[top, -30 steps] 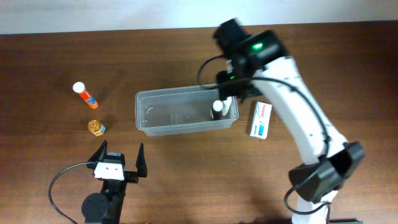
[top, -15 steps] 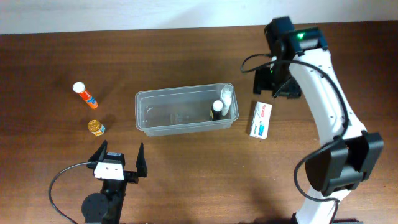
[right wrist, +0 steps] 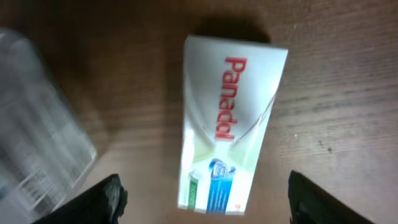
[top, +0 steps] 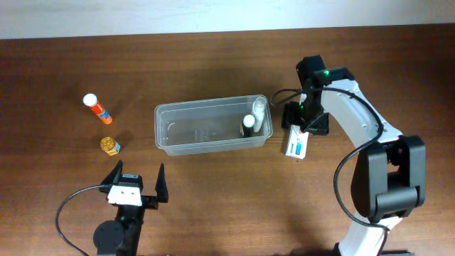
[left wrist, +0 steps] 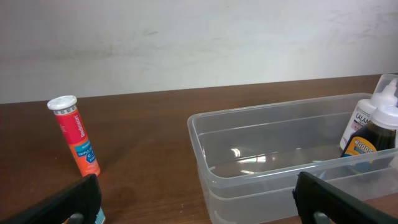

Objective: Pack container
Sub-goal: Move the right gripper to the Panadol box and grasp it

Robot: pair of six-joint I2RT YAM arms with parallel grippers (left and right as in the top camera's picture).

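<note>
Two bottles (top: pixel 252 121) stand in the container (top: pixel 206 128). The Panadol box (right wrist: pixel 227 124) lies flat just right of it. My right gripper (right wrist: pixel 208 199) hangs over the box, jaws apart across its width, its long axis running between them. My left gripper (top: pixel 135 186), also spread wide, sits well away.

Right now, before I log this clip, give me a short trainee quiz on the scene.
1. True or false: the Panadol box lies inside the container.
2. How many bottles stand in the container? A one, B two, C four.
3. Which gripper hangs over the Panadol box, jaws open?
Key: 1 false, it lies on the table beside it. 2 B. 3 the right gripper.
</note>
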